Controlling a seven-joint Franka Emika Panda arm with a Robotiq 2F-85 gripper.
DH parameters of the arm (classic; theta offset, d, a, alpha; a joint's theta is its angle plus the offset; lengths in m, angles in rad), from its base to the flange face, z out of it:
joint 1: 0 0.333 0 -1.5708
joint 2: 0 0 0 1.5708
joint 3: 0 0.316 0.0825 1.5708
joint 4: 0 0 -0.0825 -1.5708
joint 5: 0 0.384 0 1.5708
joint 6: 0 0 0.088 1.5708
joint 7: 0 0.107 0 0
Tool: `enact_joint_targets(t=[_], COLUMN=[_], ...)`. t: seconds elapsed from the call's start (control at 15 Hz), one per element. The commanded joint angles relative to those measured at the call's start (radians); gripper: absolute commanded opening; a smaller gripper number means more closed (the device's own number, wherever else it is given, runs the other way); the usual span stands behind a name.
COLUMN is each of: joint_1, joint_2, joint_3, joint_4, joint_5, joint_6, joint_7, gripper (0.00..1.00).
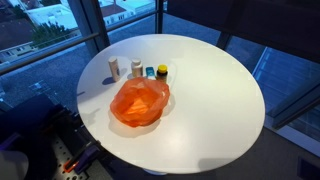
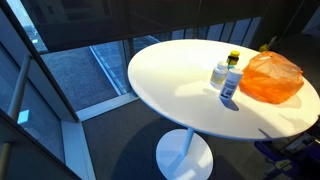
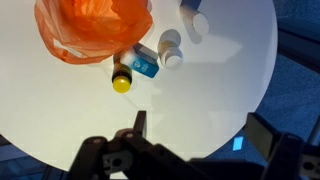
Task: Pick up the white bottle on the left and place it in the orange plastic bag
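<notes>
Exterior view: a round white counter (image 1: 225,95) stands beside tall windows. An orange plastic bag (image 1: 140,103) lies slumped near the middle. Behind it, four small containers stand upright in a row. The white bottle (image 1: 113,68) is at the left end, standing apart from the bag. Next to it are a second white bottle (image 1: 135,70), a blue container (image 1: 149,72) and a yellow-capped bottle (image 1: 162,72). The left bottle is tall, printed and cylindrical, with a white cap. It has a small gap on each side, which probably leaves room for a grasp.

Exterior view from another side: the bag (image 2: 272,78) sits to the right of the containers. The bottles (image 2: 228,76) bunch and overlap here, so I cannot tell which one is the task's bottle.

Wrist view, looking down: the bag (image 3: 95,28) fills the top left, crumpled, and its mouth is not clearly visible. The containers run diagonally away from it, from the yellow cap (image 3: 122,82) to the blue container (image 3: 146,62) to the second white bottle (image 3: 170,48). The task's bottle (image 3: 193,22) is farthest along, near the top edge. The jaws enter from the bottom edge. They appear spread apart and hold nothing, and they hang well short of the bottle. In my judgement the reach has not yet begun.
</notes>
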Motion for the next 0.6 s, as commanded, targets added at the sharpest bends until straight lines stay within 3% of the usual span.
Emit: enact_joint_targets(t=[0.0,0.53], joint_1=[-0.022,-0.019], joint_2=[0.072,0.232], joint_3=[0.031,0.065], joint_4=[0.055,0.09], joint_5=[-0.042,-0.156], joint_6=[0.01,-0.007], joint_7=[0.074,0.17], gripper=[1.0,1.0])
